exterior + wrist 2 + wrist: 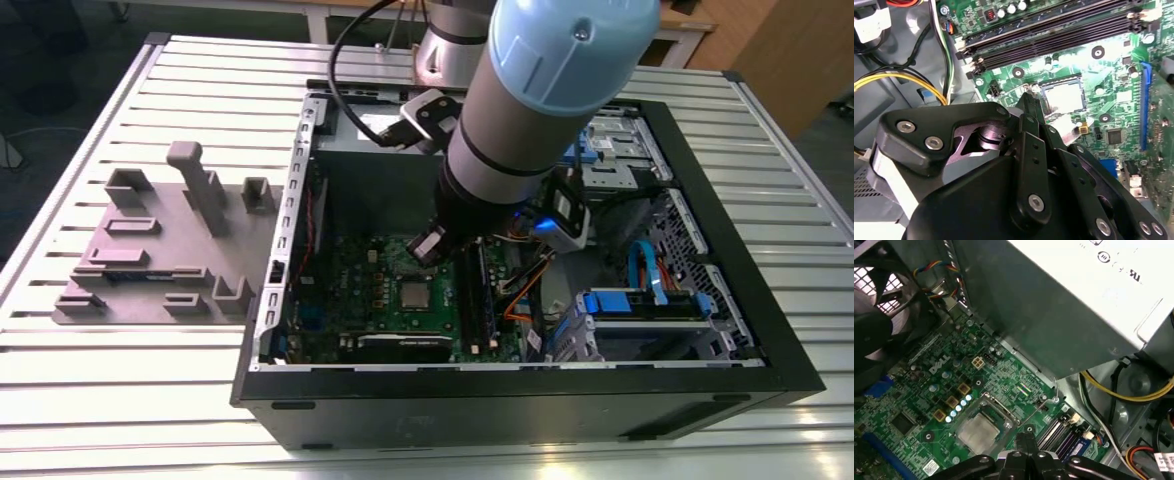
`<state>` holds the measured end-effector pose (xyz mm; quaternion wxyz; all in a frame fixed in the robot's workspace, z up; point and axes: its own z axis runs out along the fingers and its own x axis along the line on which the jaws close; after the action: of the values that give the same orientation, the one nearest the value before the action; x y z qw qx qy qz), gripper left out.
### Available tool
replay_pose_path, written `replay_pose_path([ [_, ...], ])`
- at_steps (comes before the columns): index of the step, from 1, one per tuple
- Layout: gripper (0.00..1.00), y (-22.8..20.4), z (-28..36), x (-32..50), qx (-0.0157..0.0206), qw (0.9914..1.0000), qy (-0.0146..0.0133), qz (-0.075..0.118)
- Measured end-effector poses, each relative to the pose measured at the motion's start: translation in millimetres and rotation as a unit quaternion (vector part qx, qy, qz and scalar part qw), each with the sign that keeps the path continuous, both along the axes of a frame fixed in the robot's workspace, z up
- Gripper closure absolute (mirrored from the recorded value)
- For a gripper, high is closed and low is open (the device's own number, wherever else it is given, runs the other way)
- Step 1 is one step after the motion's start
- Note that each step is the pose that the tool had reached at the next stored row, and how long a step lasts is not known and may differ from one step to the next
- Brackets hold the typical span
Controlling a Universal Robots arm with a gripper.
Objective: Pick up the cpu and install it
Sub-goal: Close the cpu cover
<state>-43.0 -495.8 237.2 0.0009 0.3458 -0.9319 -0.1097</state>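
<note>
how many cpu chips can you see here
1: the cpu sits in the motherboard's socket inside the open case, below the gripper. Others may be hidden behind the arm.

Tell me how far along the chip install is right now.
The chip already sits in the socket on the green board, seen in both wrist views and the exterior view. The pincer hangs just beside it, inside the open computer case. Whether the socket is latched cannot be told.
</note>
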Motion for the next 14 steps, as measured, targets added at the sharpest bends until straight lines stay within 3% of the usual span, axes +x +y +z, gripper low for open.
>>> replay_pose_path([
  [5,0.90,-3.1,0.0,-2.5,0.0000,1.00000,-0.0001,0.000],
  [14,0.90,-4.0,-0.1,-22.3,0.0000,1.00000,-0.0001,0.000],
])
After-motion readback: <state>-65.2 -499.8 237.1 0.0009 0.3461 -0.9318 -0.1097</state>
